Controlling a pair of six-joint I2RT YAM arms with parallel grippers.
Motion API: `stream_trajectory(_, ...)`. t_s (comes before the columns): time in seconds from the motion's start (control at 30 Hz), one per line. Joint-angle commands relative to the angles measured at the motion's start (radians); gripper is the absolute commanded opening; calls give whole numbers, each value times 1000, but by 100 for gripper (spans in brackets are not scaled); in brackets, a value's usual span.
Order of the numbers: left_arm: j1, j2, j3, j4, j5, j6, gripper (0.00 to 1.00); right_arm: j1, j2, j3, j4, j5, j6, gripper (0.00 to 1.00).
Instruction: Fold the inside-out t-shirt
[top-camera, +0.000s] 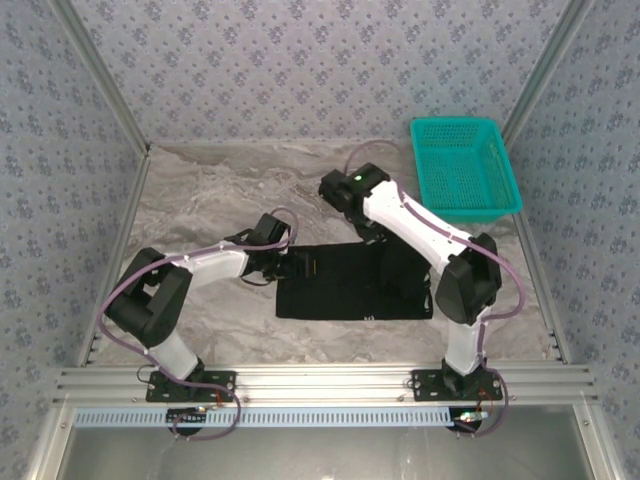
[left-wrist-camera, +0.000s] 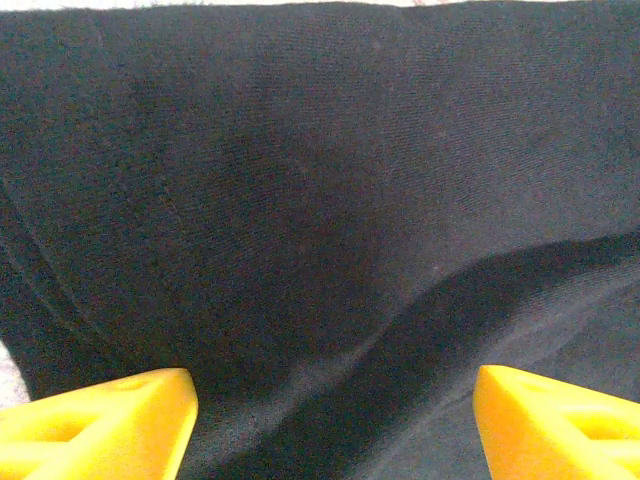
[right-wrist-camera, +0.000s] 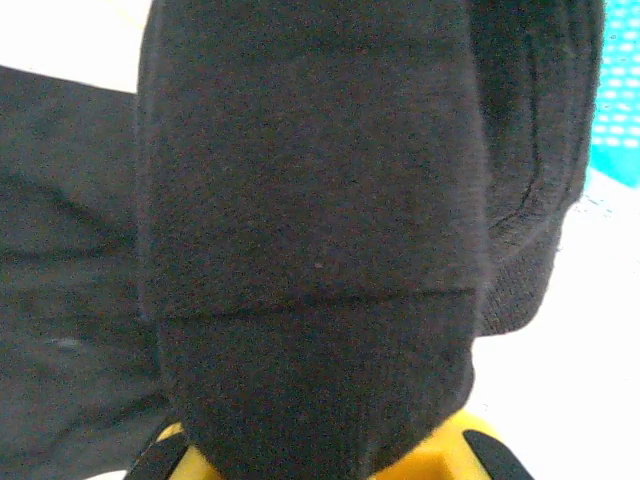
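Observation:
The inside-out t-shirt (top-camera: 345, 290) lies in the middle of the table as a black rectangle. My left gripper (top-camera: 298, 265) rests low at its left edge. In the left wrist view the left gripper (left-wrist-camera: 335, 430) is open, its yellow fingertips (left-wrist-camera: 100, 425) wide apart over rippled black t-shirt cloth (left-wrist-camera: 320, 200), holding nothing. My right gripper (top-camera: 390, 258) is over the shirt's right part, beneath its own arm. Seen from the right wrist, the right gripper (right-wrist-camera: 320, 445) is shut on a lifted fold of the t-shirt (right-wrist-camera: 310, 200), which drapes over and hides the fingertips.
A teal mesh basket (top-camera: 465, 170) stands at the back right, and its edge (right-wrist-camera: 620, 100) shows in the right wrist view. Marble tabletop (top-camera: 200, 200) surrounds the shirt. Patterned walls close in the left, back and right sides.

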Motion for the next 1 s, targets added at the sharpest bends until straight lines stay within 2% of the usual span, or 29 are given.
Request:
stream_trajectory(0.0, 6, 44, -38, -25, -24, 17, 75, 40, 18, 71, -9, -86, 39, 0)
stream_trajectory(0.3, 6, 39, -52, -16, -38, 17, 75, 82, 80, 98, 65, -209, 46, 0)
stream_trajectory(0.97, 4, 41, -73, -2, -46, 13, 75, 95, 99, 141, 94, -300, 25, 0)
